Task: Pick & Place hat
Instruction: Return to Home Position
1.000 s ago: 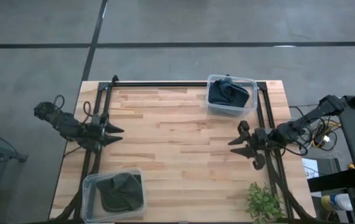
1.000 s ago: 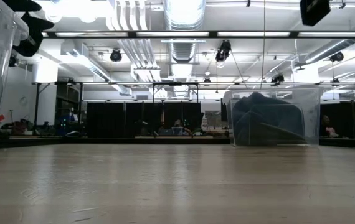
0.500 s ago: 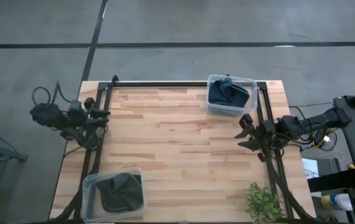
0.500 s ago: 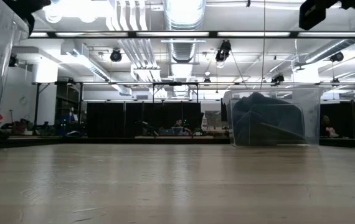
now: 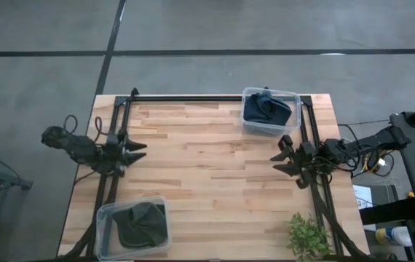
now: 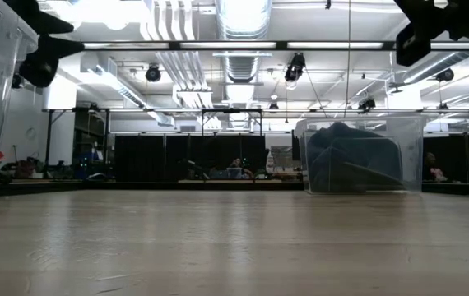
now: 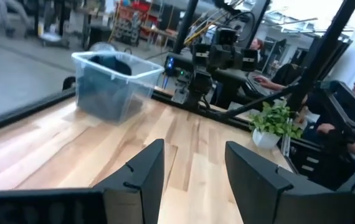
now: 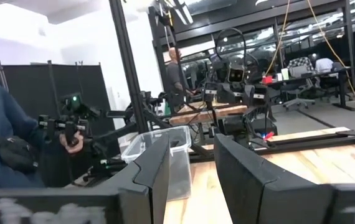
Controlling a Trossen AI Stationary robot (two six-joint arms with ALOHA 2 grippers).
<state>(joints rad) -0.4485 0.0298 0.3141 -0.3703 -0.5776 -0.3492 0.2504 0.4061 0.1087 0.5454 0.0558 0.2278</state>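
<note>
You see the blue cap lying inside the transparent bin at the table's right back edge. The gray cap fills the other bin at the left front corner. Between them the boards are bare. The left gripper hangs over the left edge with its fingers spread wide. The right gripper hangs near the right edge, also spread, holding nothing. A plant sits at the right front corner.

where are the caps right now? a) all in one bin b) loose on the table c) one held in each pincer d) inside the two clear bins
d: blue cap fabric fills the far bin, gray cap fabric the near bin; the left pincer and right pincer are open, empty.
</note>
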